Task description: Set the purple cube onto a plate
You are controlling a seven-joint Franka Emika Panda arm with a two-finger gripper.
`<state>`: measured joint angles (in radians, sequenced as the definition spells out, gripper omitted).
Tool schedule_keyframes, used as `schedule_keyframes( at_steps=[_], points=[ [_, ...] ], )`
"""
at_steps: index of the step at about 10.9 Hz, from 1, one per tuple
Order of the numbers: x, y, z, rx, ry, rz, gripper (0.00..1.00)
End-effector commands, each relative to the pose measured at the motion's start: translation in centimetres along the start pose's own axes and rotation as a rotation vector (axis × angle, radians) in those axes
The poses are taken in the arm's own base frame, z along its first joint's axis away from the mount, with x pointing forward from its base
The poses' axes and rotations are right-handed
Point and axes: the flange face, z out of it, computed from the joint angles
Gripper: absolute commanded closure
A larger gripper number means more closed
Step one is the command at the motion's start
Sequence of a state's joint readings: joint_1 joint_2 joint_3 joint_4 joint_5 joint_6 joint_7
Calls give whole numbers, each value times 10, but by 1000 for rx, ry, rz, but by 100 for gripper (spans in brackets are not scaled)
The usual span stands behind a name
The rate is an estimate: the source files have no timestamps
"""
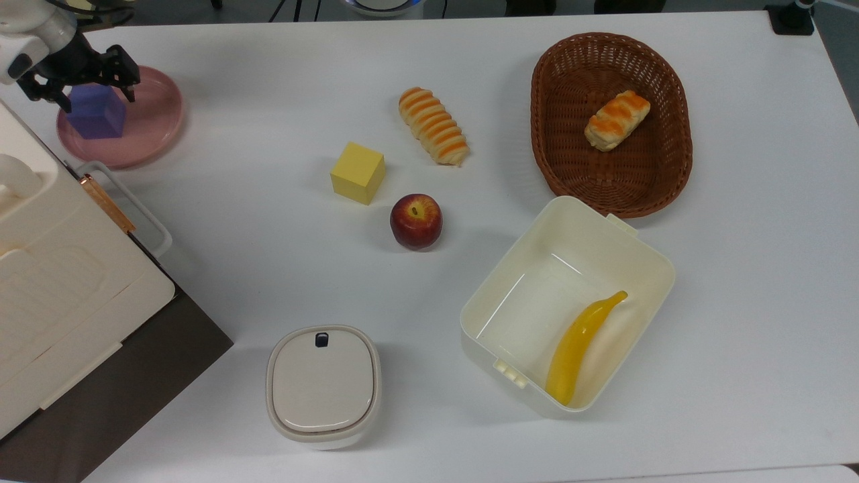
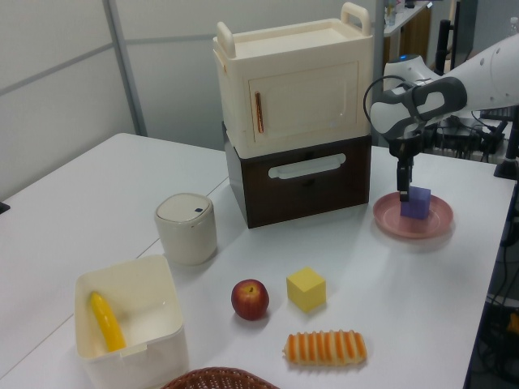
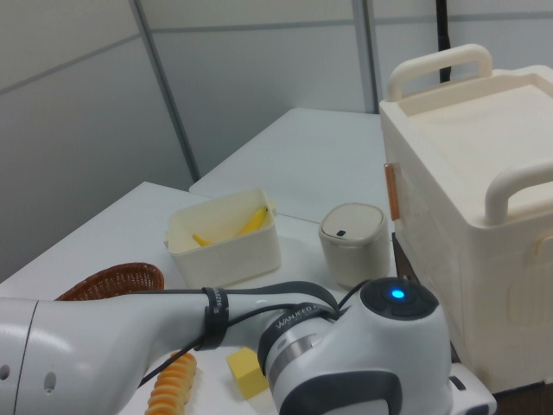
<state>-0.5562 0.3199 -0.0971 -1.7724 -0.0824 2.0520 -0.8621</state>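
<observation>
**Inspector:** Hazards first. The purple cube (image 1: 97, 113) rests on the plate (image 1: 158, 127), off-centre, towards the top view's left rim. The gripper (image 1: 97, 90) is spread, one finger (image 2: 403, 191) on each side of the cube, close against it and gripping nothing.

**Clerk:** So the risk lies in the withdrawal?

**Inspector:** In my judgement, yes. A slanted lift could catch a cube face and drag or tip it over the near rim. The cabinet (image 1: 60, 282) stands just beside the plate, so a wide swing could strike it.

**Clerk:** And the count, near to far in the left view?

**Inspector:**
- One basket (image 1: 543, 100).
- Two bread rolls, one in the basket (image 1: 617, 120) and one on the table (image 1: 483, 138).
- One open box (image 1: 483, 295) holding one banana (image 1: 580, 345).
- One apple (image 1: 416, 221).
- One yellow cube (image 1: 358, 172).
- One lidded canister (image 1: 323, 384).
- One plate bearing one purple cube.
- Farthest, one cabinet.
</observation>
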Motion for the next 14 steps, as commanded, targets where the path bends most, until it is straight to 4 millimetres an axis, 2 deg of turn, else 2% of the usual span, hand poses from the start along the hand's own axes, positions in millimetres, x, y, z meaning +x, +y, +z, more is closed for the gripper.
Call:
schedule_keyframes(
  at_steps=[1, 3, 4, 6, 7, 10, 11, 14],
  points=[
    [32, -46, -46, -9, 29, 21, 0],
    [79, -101, -81, -32, 68, 87, 0],
    [99, -132, -90, -33, 73, 108, 0],
    [130, -199, -129, -52, 112, 146, 0],
    [139, -233, -147, -61, 130, 163, 0],
    [143, -310, -203, -45, 129, 299, 0],
    [139, -329, -219, -40, 113, 326, 0],
    [134, -360, -237, -39, 82, 299, 0]
  ],
)
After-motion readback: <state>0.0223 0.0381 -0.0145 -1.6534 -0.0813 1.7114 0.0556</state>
